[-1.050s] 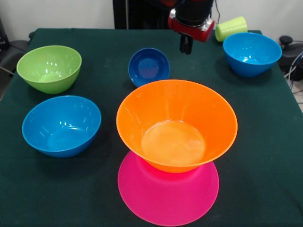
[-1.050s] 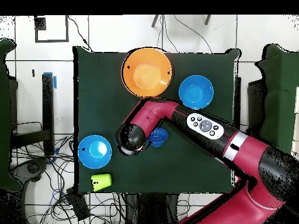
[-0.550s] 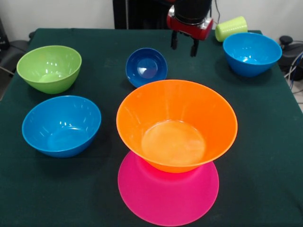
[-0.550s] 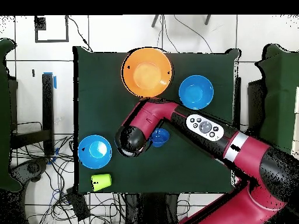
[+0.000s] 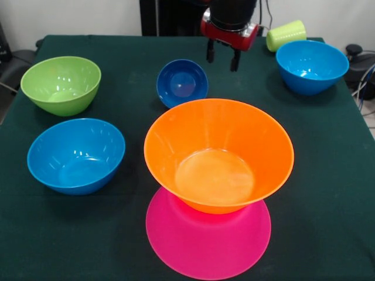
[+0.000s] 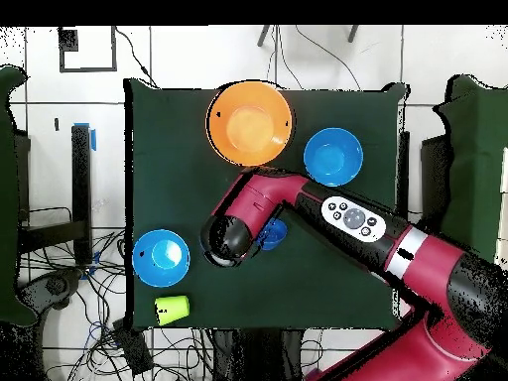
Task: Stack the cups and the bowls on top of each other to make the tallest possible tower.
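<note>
Nearest in the front view, the big pink bowl (image 5: 208, 246) is seen upside down on the dark green table (image 5: 328, 193), its flat round base turned upward. The big orange bowl (image 5: 218, 153) is set upright on that base, mouth upward, centred on the pink base, and the pink seen in front is the lower bowl's sloping side wall. From above, the orange bowl (image 6: 249, 123) is seen at the table's edge opposite the robot's base, and the pink bowl is hidden beneath it.

To the left in the front view, a medium blue bowl (image 5: 76, 155) is placed upright on the cloth, well apart from the pile. Behind it, the green bowl (image 5: 61, 84) is also found upright.

Farther back, the small dark-blue bowl (image 5: 183, 82) is tilted on its side wall, its mouth turned toward the camera and slightly upward. It is not on the pile; it rests on the table just behind the orange bowl's rim.

The gripper (image 5: 222, 55) is held above the table, just right of and behind the dark-blue bowl, fingers pointed down and spread apart with nothing between them.

At the far right, the second medium blue bowl (image 5: 312, 66) is set upright. Behind it, the yellow-green cup (image 5: 286, 34) is laid on its side, long axis roughly left to right, its mouth turned right.
</note>
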### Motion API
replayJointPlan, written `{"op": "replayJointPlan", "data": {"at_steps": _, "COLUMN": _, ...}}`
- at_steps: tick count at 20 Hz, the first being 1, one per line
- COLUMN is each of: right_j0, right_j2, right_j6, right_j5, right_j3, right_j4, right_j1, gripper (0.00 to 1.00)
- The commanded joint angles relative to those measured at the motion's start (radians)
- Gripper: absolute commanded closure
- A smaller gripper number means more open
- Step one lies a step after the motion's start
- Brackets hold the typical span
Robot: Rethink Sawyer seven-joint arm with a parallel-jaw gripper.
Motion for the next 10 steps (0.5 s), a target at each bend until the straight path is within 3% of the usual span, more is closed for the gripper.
{"op": "replayJointPlan", "data": {"at_steps": 1, "right_j0": -0.015, "right_j2": -0.109, "right_j6": -0.03, "right_j5": -0.052, "right_j3": -0.027, "right_j4": -0.073, "right_j1": 0.052, "gripper": 0.0}}
{"op": "replayJointPlan", "data": {"at_steps": 10, "right_j0": -0.217, "right_j2": -0.09, "right_j6": -0.488, "right_j5": -0.043, "right_j3": -0.032, "right_j4": -0.051, "right_j1": 0.098, "gripper": 0.0}}
